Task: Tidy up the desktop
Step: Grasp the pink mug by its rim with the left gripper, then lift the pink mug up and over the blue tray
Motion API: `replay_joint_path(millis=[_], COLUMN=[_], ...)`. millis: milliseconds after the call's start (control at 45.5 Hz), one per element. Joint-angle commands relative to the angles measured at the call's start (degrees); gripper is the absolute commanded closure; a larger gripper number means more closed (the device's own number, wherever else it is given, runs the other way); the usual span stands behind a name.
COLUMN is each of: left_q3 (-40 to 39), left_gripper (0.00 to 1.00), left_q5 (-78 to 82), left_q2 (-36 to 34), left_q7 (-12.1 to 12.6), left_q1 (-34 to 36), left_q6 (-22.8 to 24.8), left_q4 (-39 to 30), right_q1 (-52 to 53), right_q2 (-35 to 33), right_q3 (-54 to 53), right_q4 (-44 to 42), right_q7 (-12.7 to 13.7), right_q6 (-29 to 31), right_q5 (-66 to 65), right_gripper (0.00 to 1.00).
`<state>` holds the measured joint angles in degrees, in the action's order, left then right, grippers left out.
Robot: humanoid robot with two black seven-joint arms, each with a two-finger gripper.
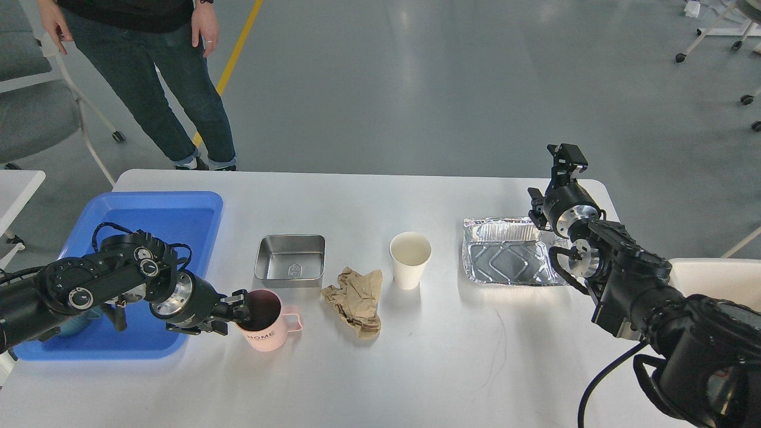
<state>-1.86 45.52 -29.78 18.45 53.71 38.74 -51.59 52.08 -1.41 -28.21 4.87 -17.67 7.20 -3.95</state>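
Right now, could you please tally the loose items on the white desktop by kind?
Cups: 2, the pink mug and the white paper cup
Trays: 3, blue, steel, foil
Crumpled paper: 1
Total: 6

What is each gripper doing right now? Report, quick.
Left gripper: at the pink mug's rim, looks closed on it.
Right gripper: raised beyond the foil tray, holding nothing; fully open.

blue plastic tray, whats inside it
The blue plastic tray is mostly bare blue floor. A rounded teal object peeks out near its front; the left arm covers most of it, so I cannot identify it.
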Motion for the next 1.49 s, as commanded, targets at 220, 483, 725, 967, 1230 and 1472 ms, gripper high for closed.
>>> replay_joint_path(millis=[220, 483, 725, 967, 1230, 1472], left_q3=[-0.1, 0.0, -0.2, -0.8, -2.5, -7.7], left_gripper=[0.81, 0.99, 1.00, 1.00, 1.00, 1.00], left_q5=[-0.3, -0.3, -0.5, -0.8, -0.9, -1.0], left_q2=[1.1, 1.2, 1.1, 0.2, -3.5, -11.1], left_q7=[2.3, 2.6, 5.4, 5.0, 4.6, 4.6], left_q1=[-0.1, -0.1, -0.1, 0.3, 1.7, 4.2], left_q6=[-0.7, 0.0, -0.1, 1.8, 8.4, 16.3], left_q4=[0.1, 0.1, 0.0, -0.7, -0.8, -1.3], right_q1=[-0.1, -0.4, -0.4, -0.4, -0.4, -0.4], right_q2=[0.0, 0.0, -0.3, -0.7, -1.2, -2.1], right_q3=[0.0, 0.0, 0.0, 0.0, 0.1, 0.1], right_q4=[0.0, 0.0, 0.0, 0.0, 0.0, 0.0], right_q7=[0.0, 0.0, 0.0, 0.0, 0.0, 0.0], right_q6=[-0.1, -0.1, -0.3, -0.2, -0.2, -0.3], right_q5=[0.0, 0.0, 0.0, 0.0, 0.0, 0.0], right_gripper=[0.00, 0.00, 0.00, 0.00, 0.00, 0.00])
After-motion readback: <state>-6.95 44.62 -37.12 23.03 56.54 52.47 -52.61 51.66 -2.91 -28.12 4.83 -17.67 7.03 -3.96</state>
